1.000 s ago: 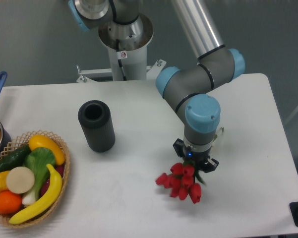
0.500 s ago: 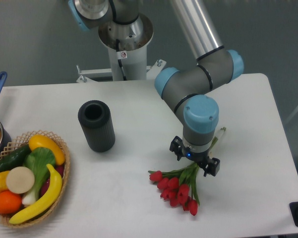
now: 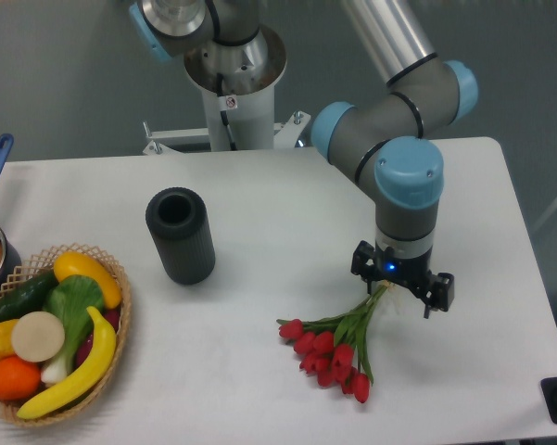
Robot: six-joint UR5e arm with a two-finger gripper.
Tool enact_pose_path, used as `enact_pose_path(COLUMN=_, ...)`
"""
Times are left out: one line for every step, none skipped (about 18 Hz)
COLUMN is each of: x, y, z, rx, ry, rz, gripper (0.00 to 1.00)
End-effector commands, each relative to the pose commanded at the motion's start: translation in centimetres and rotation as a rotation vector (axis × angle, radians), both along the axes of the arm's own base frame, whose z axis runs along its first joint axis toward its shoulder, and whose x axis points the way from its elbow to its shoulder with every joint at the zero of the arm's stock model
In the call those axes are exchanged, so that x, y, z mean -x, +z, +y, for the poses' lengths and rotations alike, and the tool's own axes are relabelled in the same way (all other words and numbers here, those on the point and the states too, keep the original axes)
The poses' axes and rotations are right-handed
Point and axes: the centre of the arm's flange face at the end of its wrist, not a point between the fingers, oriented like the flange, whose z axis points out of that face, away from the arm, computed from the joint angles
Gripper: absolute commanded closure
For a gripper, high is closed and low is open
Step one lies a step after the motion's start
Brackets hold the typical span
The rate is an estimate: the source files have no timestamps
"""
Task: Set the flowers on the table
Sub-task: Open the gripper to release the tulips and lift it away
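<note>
Since the earlier frame the claw had shifted toward 3 o'clock, jaws spread over the thin stem ends. Flowers, closed red buds, lay flat on the smooth white table.

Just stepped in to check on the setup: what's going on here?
The robot arm is putting down a bunch of red flowers. They lie flat on the white table, buds toward the front edge. The pincer is open above the stem ends and no longer grips them. A black cylinder vase stands to the left, and a basket of fruit and vegetables sits at the far left.
</note>
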Motion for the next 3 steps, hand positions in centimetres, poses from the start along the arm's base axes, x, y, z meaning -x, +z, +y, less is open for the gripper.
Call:
enact_pose_path(x=-0.14, y=-0.19, z=-0.1, rx=0.008, ry=-0.02, rz=-0.001, gripper=0.0)
enact_pose_path(x=-0.3, y=-0.55, z=-0.19, rx=0.015, ry=-0.034, rz=-0.006, gripper=0.0)
enact_pose_path(x=-0.33, y=-0.61, z=-0.21, rx=0.015, ry=-0.034, rz=-0.006, gripper=0.0)
